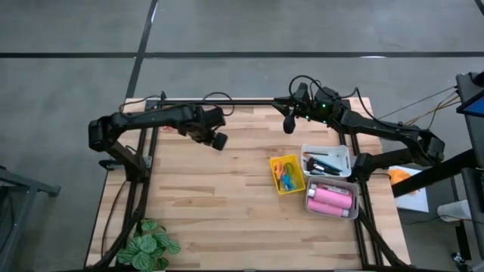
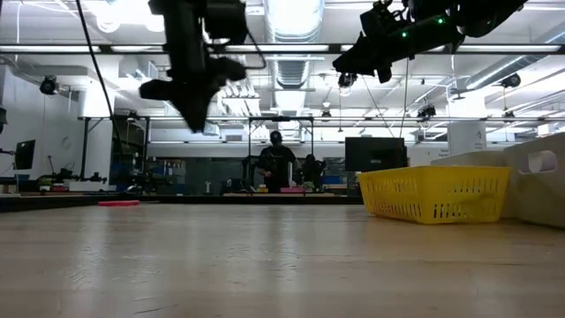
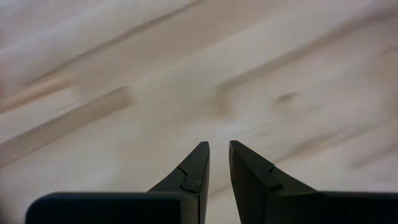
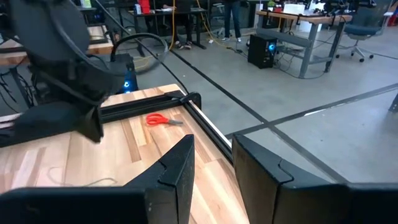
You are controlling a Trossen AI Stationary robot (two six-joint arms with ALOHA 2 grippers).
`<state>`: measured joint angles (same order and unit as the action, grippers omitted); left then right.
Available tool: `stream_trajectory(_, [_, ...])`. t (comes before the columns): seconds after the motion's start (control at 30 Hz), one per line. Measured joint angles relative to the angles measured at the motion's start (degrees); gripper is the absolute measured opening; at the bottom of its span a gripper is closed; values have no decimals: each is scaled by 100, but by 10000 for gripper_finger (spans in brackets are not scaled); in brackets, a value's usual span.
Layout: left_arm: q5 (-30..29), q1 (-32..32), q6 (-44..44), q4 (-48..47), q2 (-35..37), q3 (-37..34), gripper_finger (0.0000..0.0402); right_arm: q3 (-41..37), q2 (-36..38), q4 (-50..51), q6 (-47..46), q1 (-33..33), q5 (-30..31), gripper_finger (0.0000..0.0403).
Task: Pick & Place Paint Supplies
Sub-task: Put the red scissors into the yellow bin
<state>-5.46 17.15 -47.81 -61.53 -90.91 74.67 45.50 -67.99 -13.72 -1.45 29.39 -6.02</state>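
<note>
Pink bottles (image 1: 330,201) in tray, red scissors (image 4: 163,120) flat on table

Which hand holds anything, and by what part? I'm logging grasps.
Neither. The left hand and the right hand each show a bare narrow gap between their fingers, raised above the table.

Three trays cluster on the table's (image 1: 227,196) right side — one tray (image 1: 287,174) with scissors to the left, a brush tray (image 1: 327,160) behind a bottle tray (image 1: 333,200). A plant (image 1: 147,245) sits at the near-left corner; another pair of scissors (image 4: 163,120) lies at the far-left edge.
</note>
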Motion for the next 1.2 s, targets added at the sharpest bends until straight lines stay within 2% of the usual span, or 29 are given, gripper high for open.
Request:
stream_trajectory(0.17, [-533,343,8,-861,-33,0,65,0,0,1,0,1,0,107])
stream_trajectory(0.33, [-1145,712,397,-1007,-42,-2,65,0,0,0,0,0,0,107])
stream_trajectory(0.47, [-1384,1085,434,-1074,-58,-2,65,0,0,1,0,0,0,107])
stream_trajectory(0.63, [-1390,1550,338,-1233,-64,-87,65,0,0,1,0,0,0,107])
stream_trajectory(0.8, [-1378,1965,-184,-1328,-66,-551,65,0,0,-1,0,1,0,107])
stream_trajectory(0.97, [-899,2406,-516,-1301,-70,-1087,65,0,0,-2,0,1,0,107])
stream_trajectory(1.13, [-668,2700,-2227,-1111,-70,-1487,65,0,0,-2,0,1,0,107])
stream_trajectory(1.2, [-655,2730,-2508,-881,-69,-1632,65,0,0,-2,0,1,-14,107])
